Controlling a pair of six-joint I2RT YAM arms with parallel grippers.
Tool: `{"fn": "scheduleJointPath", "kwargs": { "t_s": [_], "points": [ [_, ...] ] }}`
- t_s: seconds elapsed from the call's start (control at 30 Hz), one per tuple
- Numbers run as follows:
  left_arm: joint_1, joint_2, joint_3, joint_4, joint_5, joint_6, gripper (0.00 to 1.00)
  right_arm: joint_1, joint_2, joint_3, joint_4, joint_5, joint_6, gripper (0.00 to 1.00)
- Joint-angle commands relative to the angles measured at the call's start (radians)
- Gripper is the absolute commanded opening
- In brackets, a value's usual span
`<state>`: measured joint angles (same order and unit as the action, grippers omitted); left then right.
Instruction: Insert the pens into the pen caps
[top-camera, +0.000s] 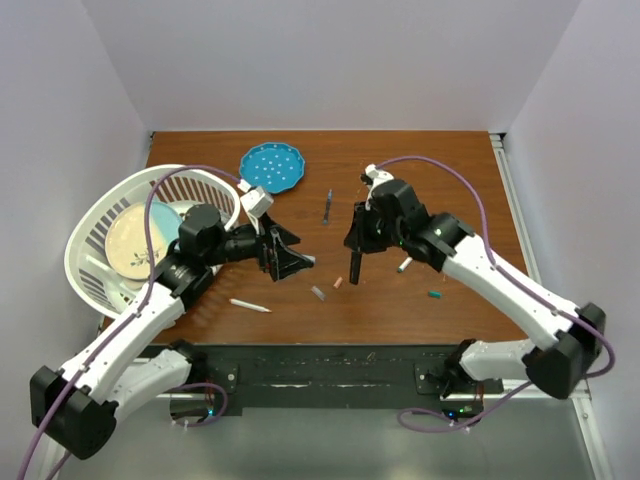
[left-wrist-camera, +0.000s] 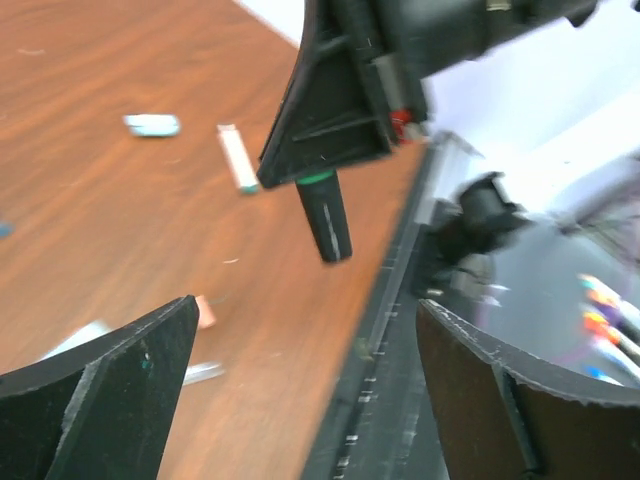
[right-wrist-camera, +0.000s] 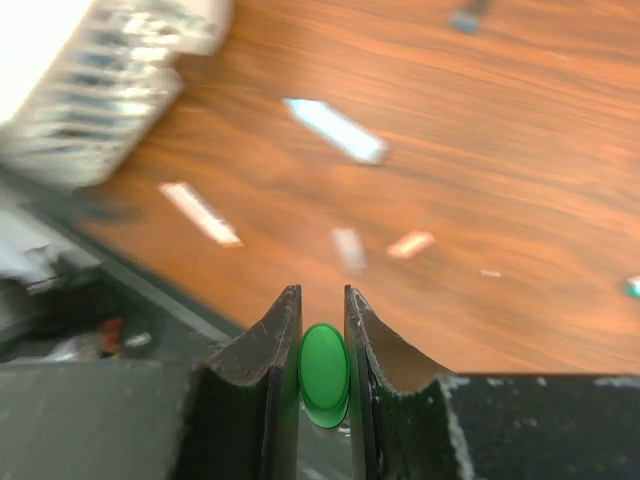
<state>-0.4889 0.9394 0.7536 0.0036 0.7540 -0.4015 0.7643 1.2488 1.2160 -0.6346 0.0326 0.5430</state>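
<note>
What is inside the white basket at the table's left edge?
A round cream plate with a light-blue band lies in the white basket. The left arm reaches across the basket's right side and covers that part, so anything lying there cannot be seen.

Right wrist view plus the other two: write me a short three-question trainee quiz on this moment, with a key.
1. True or false: the left pincer is open with nothing between its fingers.
2. What does the right pincer hold? A. a dark pen with a green end; B. a pink cap; C. nothing.
3. Fill in: the white basket stands at the ___ edge of the table.
Key: 1 true; 2 A; 3 left.
</note>
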Motion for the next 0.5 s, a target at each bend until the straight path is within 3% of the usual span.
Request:
{"fn": "scheduleJointPath", "kwargs": {
  "t_s": [0.0, 0.2, 0.47],
  "points": [
    [0.003, -0.074, 0.014, -0.166, -0.234, 0.148, 0.98, -0.120, 0.174, 0.037, -0.100, -0.111, -0.123, 0.00],
    [0.003, -0.168, -0.037, -0.177, -0.393, 0.142, 1.00, -0.192, 0.444, 0.144, -0.063, -0.109, -0.129, 0.00],
    [0.003, -0.221, -0.045, -0.191, -0.485, 0.118, 1.00, -0.226, 0.713, 0.283, -0.109, -0.014, -0.117, 0.10]
  ]
}}
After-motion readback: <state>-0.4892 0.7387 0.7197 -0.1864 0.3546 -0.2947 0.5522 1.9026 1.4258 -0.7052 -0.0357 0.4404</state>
